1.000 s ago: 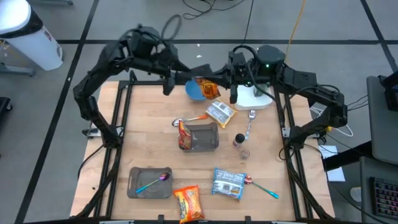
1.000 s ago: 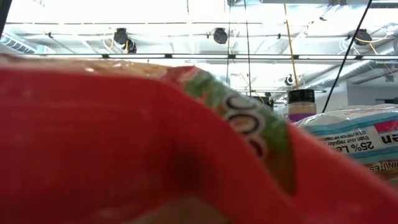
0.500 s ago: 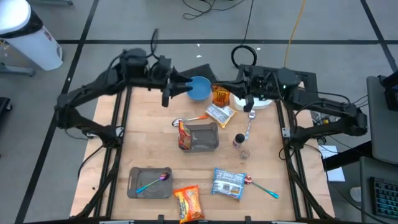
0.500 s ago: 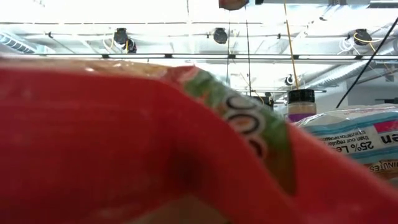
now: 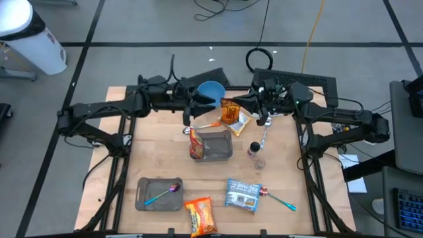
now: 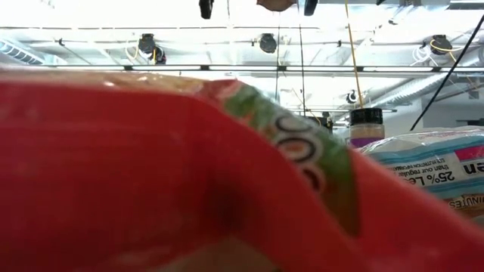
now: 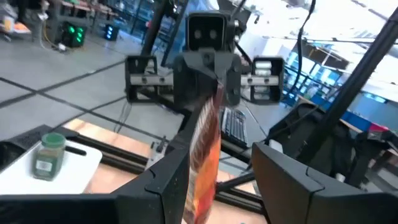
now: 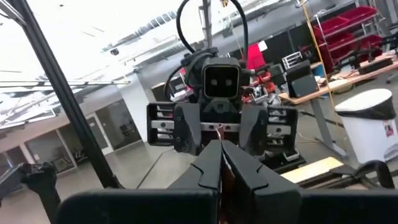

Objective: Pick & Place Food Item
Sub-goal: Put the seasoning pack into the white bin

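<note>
Left arm reaches in from the table's left side, and the left gripper [image 5: 198,104] has its fingers [image 7: 168,186] apart, pointing right toward the middle of the far edge. Just behind it sits the blue bowl [image 5: 210,91], not touched. Straight ahead of the left fingertips hangs the orange snack packet [image 5: 230,110], off the table, between the two grippers; in the left wrist view the packet [image 7: 205,155] hangs edge-on, long axis vertical, lined up with the gap between the left fingers. The right gripper [image 5: 250,104] comes from the right side, fingers together and clamped on the packet's top edge, facing the left gripper head-on. So the key relation: packet lies directly in front of the open left claw, held by the right claw on the opposite side, both about equally near; the left one is not yet around it as far as the views show. Looks like a handover or a carry over the middle. Below and slightly toward the near side is the grey tray [image 5: 215,145] with a red packet [image 5: 196,141] leaning at its left rim; that tray is the closest likely drop spot, judging only from layout. A second silver packet [image 5: 235,120] lies on the wood just under the held one. Low view is blocked by a red wrapper [image 6: 151,174], no use.
</note>
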`<state>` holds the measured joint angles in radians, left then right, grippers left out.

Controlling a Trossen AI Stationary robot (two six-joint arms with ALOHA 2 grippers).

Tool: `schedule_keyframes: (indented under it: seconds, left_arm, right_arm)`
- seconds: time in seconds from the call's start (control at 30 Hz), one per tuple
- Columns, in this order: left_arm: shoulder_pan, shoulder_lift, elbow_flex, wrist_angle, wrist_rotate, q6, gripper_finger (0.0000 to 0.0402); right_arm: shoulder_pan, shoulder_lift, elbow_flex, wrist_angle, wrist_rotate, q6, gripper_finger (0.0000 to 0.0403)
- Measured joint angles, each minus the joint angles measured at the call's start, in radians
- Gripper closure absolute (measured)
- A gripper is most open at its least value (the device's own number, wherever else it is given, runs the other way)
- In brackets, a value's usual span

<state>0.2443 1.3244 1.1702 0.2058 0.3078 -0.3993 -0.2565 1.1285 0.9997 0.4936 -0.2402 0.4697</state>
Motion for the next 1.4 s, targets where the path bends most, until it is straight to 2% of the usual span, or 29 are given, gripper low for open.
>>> schedule_keyframes:
  seconds: [1.07,1.2,1.4]
  left_arm:
    - [-0.011,-0.001,0.000,-0.001,-0.048,0.007,0.0224]
    - [-0.011,-0.001,0.000,-0.001,-0.049,0.006,0.0254]
    - [-0.011,-0.001,0.000,0.001,-0.047,0.005,0.0347]
  right_arm:
    - [0.016,0.129,0.002,0.196,-0.033,0.094,0.0403]
    - [0.016,0.134,0.002,0.218,-0.048,0.094,0.0403]
    - [0.016,0.137,0.002,0.221,-0.049,0.095,0.0403]
